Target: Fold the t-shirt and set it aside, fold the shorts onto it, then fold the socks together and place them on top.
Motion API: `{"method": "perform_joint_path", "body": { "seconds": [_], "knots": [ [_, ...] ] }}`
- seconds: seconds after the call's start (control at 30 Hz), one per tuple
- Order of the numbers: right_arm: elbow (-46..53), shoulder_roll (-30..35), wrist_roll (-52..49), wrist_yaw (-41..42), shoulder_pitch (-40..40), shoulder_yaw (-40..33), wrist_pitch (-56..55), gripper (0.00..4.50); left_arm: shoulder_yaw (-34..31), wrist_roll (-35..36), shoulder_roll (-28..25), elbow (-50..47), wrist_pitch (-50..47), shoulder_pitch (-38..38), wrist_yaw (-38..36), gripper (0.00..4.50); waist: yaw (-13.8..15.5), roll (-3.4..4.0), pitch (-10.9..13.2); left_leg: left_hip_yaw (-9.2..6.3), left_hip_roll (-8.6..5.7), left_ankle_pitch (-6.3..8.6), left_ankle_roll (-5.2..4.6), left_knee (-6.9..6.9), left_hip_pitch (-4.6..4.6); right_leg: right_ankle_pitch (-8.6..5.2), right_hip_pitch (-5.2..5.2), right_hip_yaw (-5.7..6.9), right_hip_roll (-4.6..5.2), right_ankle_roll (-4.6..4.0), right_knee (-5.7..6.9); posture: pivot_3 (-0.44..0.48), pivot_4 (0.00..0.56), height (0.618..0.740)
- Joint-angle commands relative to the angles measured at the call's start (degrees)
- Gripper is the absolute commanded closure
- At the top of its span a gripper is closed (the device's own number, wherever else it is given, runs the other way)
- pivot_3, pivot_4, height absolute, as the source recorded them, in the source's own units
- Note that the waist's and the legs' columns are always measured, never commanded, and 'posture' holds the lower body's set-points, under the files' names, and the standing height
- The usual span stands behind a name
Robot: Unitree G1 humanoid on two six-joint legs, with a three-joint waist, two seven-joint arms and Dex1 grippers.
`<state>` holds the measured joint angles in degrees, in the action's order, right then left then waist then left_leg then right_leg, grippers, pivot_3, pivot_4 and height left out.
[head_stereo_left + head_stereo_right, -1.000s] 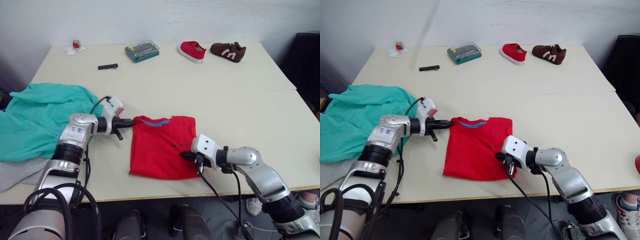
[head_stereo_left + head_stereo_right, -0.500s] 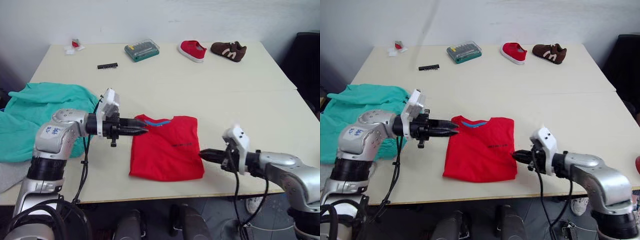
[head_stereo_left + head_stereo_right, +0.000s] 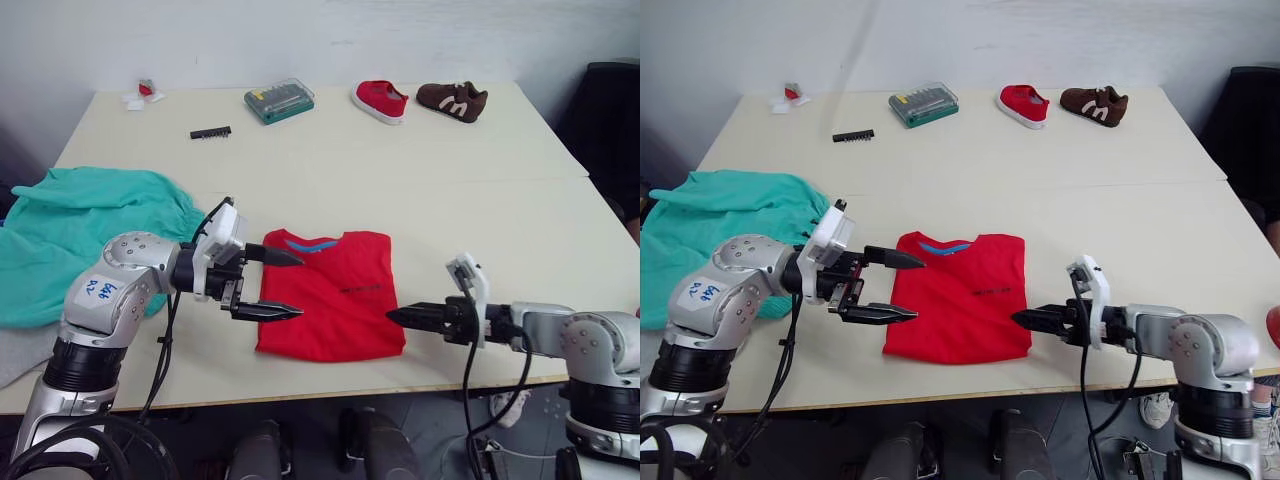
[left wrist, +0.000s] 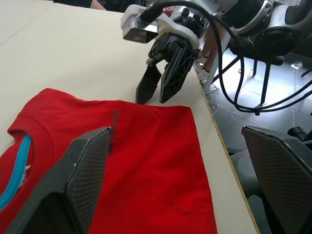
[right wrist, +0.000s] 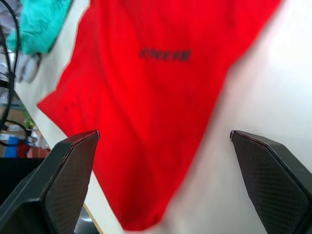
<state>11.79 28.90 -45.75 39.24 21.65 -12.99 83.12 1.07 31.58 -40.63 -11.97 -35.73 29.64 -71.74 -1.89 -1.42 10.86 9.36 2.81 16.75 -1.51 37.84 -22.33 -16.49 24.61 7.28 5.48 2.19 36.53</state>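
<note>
The red t-shirt (image 3: 330,295) lies folded into a flat rectangle near the table's front edge, blue neckband facing away from me. My left gripper (image 3: 288,284) hovers at its left edge, open, with one finger over the collar corner and the other lower down. At the shirt's right edge my right gripper (image 3: 395,317) is also open and holds nothing, its tips pointing at the cloth. The teal shorts (image 3: 80,235) sit bunched on the left of the table. Light grey fabric of the socks (image 3: 25,345) peeks out under them at the near left.
Along the far edge stand a green bit case (image 3: 279,100), a red shoe (image 3: 380,100) and a brown shoe (image 3: 452,100). A black bit strip (image 3: 211,132) and a small packet (image 3: 140,95) lie at the far left. The table's front edge (image 3: 330,385) runs just below the shirt.
Both grippers have gone from shut on the shirt's edges to wide open. The right one has drawn back to the right, off the cloth; the left has pulled back and turned.
</note>
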Motion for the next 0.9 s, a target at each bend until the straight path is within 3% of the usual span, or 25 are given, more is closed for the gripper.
{"method": "perform_joint_path", "body": {
  "seconds": [0.03, 0.17, 0.37, 0.77, 0.83, 0.9],
  "knots": [
    [-2.94, -3.32, -0.14, -0.56, 1.95, 4.82, -0.53, 0.06, -0.47, 0.45, -0.7, -1.84, 1.19, 0.5, 0.44, 0.0, 0.02, 0.0, 0.0, -0.01, 0.02, 0.0, 0.01, -0.03, 0.01, -0.01, 0.0, 0.0, -0.02, -0.01, 0.01, 0.0, 0.15, 0.74],
    [-6.67, -6.47, 0.75, -1.22, 5.34, 7.02, -2.07, 0.06, -0.21, -0.31, -0.89, -1.5, 2.08, 0.58, 0.84, 0.0, -0.14, 0.0, 0.0, 0.01, 0.03, -0.2, 0.33, -0.23, 0.07, -0.04, 0.05, 0.0, -0.07, -0.07, 0.02, 0.0, 0.15, 0.74],
    [-9.8, -6.1, 1.88, -1.64, 6.62, 8.77, -2.83, 0.06, -0.22, -0.3, -0.85, -1.63, 2.56, 0.26, 1.48, 0.0, -0.03, 0.0, 0.0, 0.02, 0.0, -0.28, 0.4, -0.39, 0.1, -0.05, 0.06, 0.0, -0.07, -0.09, -0.02, 0.0, 0.15, 0.74],
    [-7.71, -2.1, 2.33, -0.42, 5.84, 8.54, -6.32, 4.07, 0.42, 1.57, 0.98, -1.92, 1.44, 1.08, 2.31, 0.0, 0.26, 0.0, 0.0, 0.05, -0.04, -0.3, 0.41, -0.56, 0.04, -0.07, 0.12, 0.01, -0.06, -0.09, -0.19, 0.0, 0.15, 0.74],
    [-7.98, -0.61, 2.52, -0.83, 6.06, 7.4, -6.15, 4.48, 0.75, 1.62, 1.47, -1.8, 1.49, 1.46, 2.15, 0.0, 0.31, 0.0, 0.0, 0.05, -0.06, -0.3, 0.36, -0.5, 0.04, -0.03, 0.07, 0.01, -0.04, -0.04, -0.21, 0.0, 0.15, 0.74],
    [-7.66, 1.38, 2.72, -0.93, 5.74, 6.4, -6.19, 4.48, 1.08, 1.57, 1.99, -1.57, 1.63, 1.84, 2.15, 0.0, 0.53, 0.01, 0.01, 0.05, -0.11, -0.32, 0.27, -0.48, 0.03, 0.02, 0.06, -0.01, 0.01, 0.04, -0.22, 0.0, 0.15, 0.74]
  ]
}}
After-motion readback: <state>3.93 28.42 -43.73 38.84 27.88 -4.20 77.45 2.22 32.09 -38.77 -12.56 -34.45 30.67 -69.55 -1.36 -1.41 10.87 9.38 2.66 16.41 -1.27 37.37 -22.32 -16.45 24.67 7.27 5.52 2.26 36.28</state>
